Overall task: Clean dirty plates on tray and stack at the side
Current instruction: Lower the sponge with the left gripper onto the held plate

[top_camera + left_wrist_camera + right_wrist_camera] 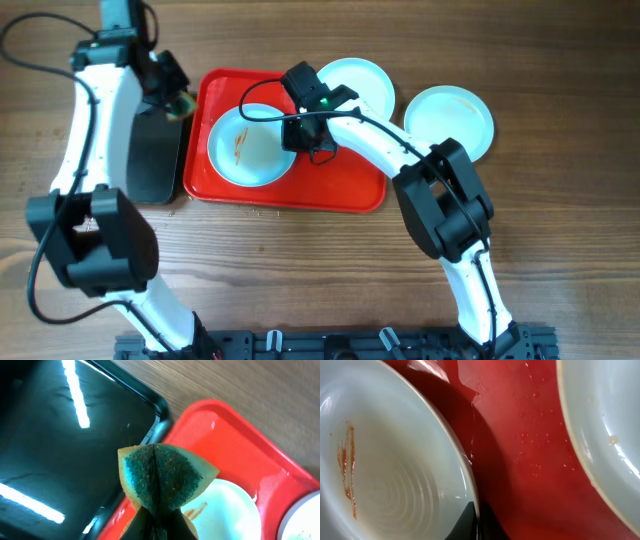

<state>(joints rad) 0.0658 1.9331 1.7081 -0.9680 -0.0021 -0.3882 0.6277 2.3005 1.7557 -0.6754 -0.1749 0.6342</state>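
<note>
**Overhead view.** The left gripper [172, 95] is shown clamped on a sponge [181, 104], above the seam between the black tray [150, 160] and the red tray [340, 190]. The streaked plate [245, 150] lies on the red tray, to that gripper's right and slightly toward the robot's base. The right gripper [300, 128] is set at the plate's opposite rim. A second plate [360, 82] overlaps the tray's back corner. A third plate [450, 120] rests on the worktop [300, 270], well apart.

**Left wrist view.** The sponge is seen pinched into a fold, its green scouring face stained orange. The streaked plate appears below and to the right of it, apart from it and not yet touched.

**Right wrist view.** The dark fingertips [492, 532] appear closed about the streaked plate's rim. The streak lies on the side of the plate away from this gripper. The left gripper is therefore judged the one to travel, rightward and down onto the plate, while the rim is steadied.
</note>
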